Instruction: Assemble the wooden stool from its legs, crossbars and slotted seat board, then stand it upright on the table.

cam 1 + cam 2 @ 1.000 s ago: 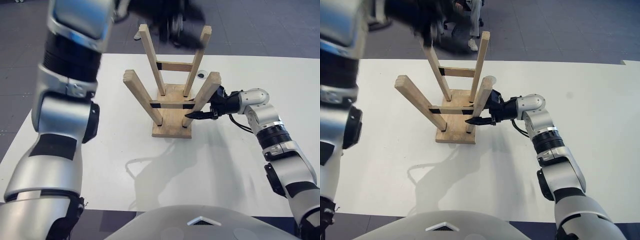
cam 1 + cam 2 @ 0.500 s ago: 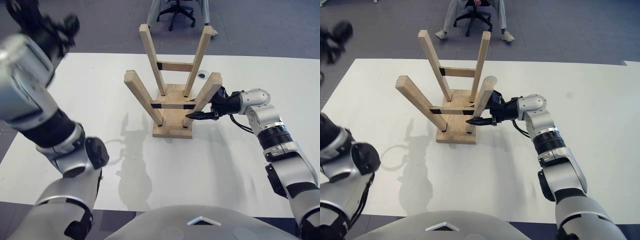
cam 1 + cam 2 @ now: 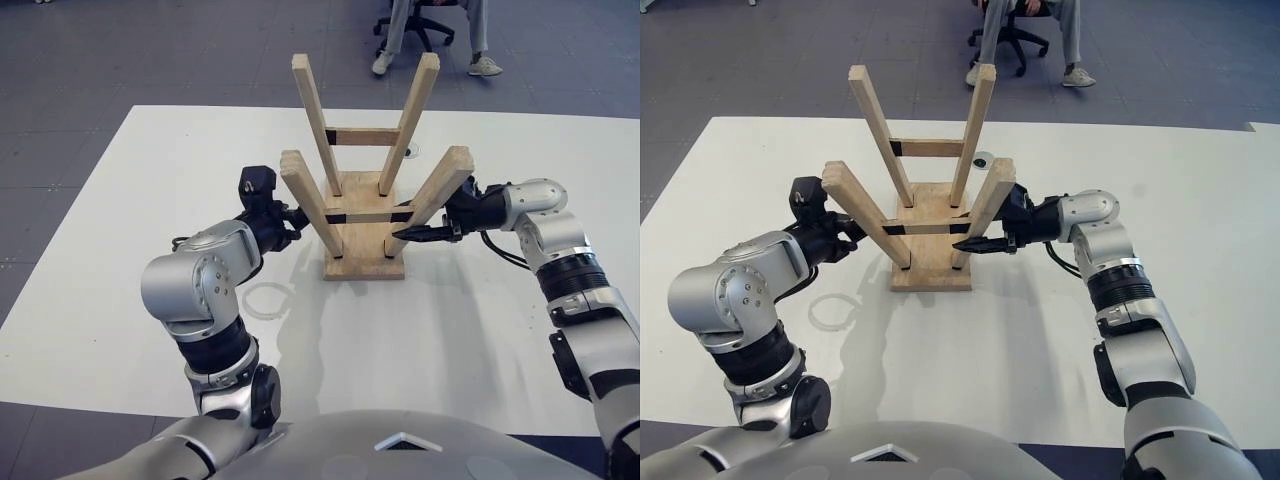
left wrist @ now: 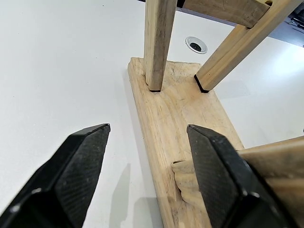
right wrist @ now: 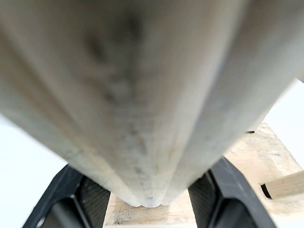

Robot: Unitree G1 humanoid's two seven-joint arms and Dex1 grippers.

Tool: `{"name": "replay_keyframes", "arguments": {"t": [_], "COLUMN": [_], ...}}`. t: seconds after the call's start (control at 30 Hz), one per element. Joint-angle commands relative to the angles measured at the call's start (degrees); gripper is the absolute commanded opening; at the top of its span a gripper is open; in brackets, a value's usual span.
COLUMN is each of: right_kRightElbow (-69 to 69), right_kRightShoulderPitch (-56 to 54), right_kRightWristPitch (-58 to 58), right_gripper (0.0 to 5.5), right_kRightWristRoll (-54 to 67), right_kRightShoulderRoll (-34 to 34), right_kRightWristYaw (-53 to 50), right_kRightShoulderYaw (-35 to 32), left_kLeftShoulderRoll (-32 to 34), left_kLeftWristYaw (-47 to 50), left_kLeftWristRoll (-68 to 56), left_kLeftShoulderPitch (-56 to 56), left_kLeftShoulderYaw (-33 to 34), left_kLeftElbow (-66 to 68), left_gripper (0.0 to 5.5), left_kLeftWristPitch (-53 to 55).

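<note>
- Two grippers flank an upside-down stool [image 3: 362, 200] at mid-table [image 3: 150, 180]. Its slotted seat board [image 3: 365, 262] lies flat on the white surface, and all four legs stick upward and splay outward.
- Both crossbars are seated: the near crossbar [image 3: 365, 215] joins the front pair of legs, and the far crossbar [image 3: 362, 135] joins the back pair.
- The right gripper [image 3: 425, 230] has its fingers on either side of the near right leg [image 3: 438, 190], low down and just above the seat board. It appears clamped on that leg.
- The left gripper [image 4: 148, 135] is spread wide and holds nothing. One fingertip [image 4: 209, 152] sits just beside the near left leg [image 3: 308, 200], and the other is out over bare table.
- The near left leg lies just to the robot's right of the left gripper. Its long axis rises from the seat board and leans outward to the left.
- My judgement is that assembly looks finished and flipping remains. The left gripper likely needs to shift rightward so the leg sits between its fingers before closing.
</note>
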Motion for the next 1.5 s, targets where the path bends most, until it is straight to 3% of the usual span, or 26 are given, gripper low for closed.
{"name": "replay_keyframes", "arguments": {"t": [0.03,0.17,0.3,0.53,0.8,1.07,1.33,1.5], "right_kRightElbow": [1.74,-2.32,-4.06,-4.85,-8.03,-5.02,4.32,6.32], "right_kRightShoulderPitch": [6.25,10.53,13.98,9.67,10.62,9.06,2.74,-0.13], "right_kRightWristPitch": [3.05,2.74,0.65,1.72,-1.06,-5.05,-11.45,-12.06], "right_gripper": [2.02,2.02,2.02,2.02,2.02,3.86,5.35,5.45], "right_kRightWristRoll": [-8.22,-5.34,-6.41,-4.84,-7.88,-12.31,-14.96,-14.36], "right_kRightShoulderRoll": [1.82,0.49,0.12,0.91,-1.01,-0.48,-1.82,-3.33], "right_kRightWristYaw": [0.01,1.02,-0.42,-5.45,-5.34,-8.76,-9.37,-7.26], "right_kRightShoulderYaw": [6.8,5.0,5.83,2.27,4.12,2.74,-0.68,-3.44], "left_kLeftShoulderRoll": [1.65,7.89,7.84,8.6,7.59,7.06,7.06,6.12], "left_kLeftWristYaw": [-4.96,-5.68,-5.48,-4.87,-4.06,-2.77,-1.68,-0.28], "left_kLeftWristRoll": [-6.91,-6.77,-8.03,-8.82,-8.78,-9.51,-10.1,-10.4], "left_kLeftShoulderPitch": [-1.74,-2.74,-3.35,-3.62,-2.79,-2.43,-2.28,-1.18], "left_kLeftShoulderYaw": [-6.05,-3.93,-3.98,-3.74,-3.52,-3.54,-2.77,-1.73], "left_kLeftElbow": [2.94,6.23,6.55,7.42,7.38,7.35,6.97,6.01], "left_gripper": [3.04,3.04,3.04,3.04,3.04,3.04,3.04,3.04], "left_kLeftWristPitch": [1.79,-0.16,0.14,-0.37,-0.94,-1.18,-0.72,-0.77]}}
